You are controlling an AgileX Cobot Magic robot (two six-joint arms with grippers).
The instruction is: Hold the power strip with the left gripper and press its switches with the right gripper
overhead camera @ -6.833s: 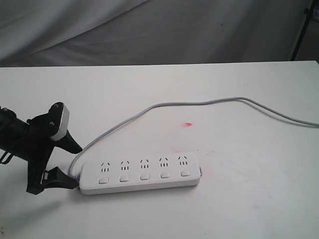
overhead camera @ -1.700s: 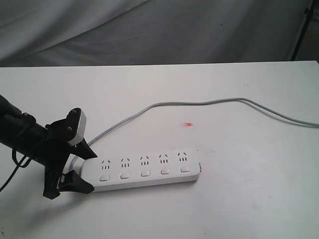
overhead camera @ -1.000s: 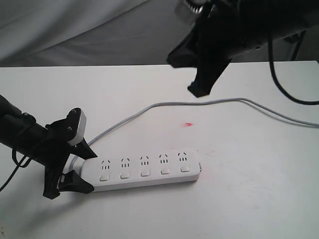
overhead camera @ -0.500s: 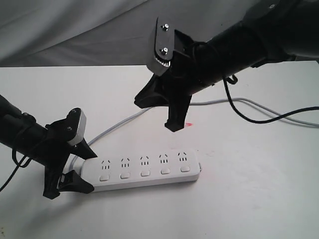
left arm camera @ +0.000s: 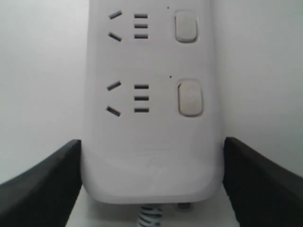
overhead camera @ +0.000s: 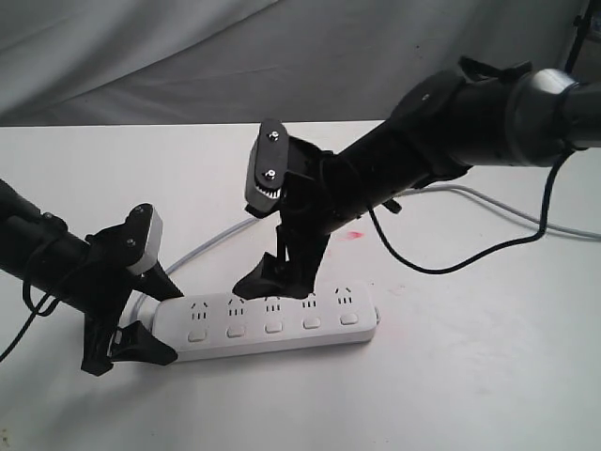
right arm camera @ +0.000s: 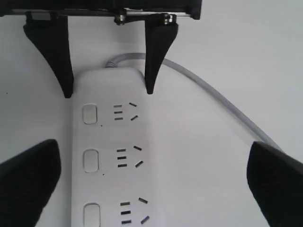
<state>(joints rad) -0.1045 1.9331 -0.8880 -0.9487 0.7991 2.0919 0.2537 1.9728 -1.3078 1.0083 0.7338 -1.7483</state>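
Note:
The white power strip [overhead camera: 282, 316] lies flat on the table with its five switches [overhead camera: 273, 329] in a row along the near side. My left gripper [overhead camera: 175, 327] is shut on the strip's left end, and its black fingers [left arm camera: 45, 182] press both long sides beside the cord exit. My right gripper [overhead camera: 272, 282] hangs open and wide well above the strip's left half. In the right wrist view, three switches [right arm camera: 91, 160] show below my right gripper [right arm camera: 151, 189], nearer one finger [right arm camera: 28, 182]. The left gripper [right arm camera: 109, 93] shows there too.
The grey cord [overhead camera: 221, 237] curves from the strip's left end across the table [overhead camera: 470, 376], passes under the right arm and runs off at the right [overhead camera: 563, 228]. A black cable [overhead camera: 451, 266] loops below that arm. A small red mark [overhead camera: 357, 234] is on the table.
The right arm has come in from the upper right and dropped over the strip, gripper open. The left gripper closed in on the strip's left end earlier and has held still since.

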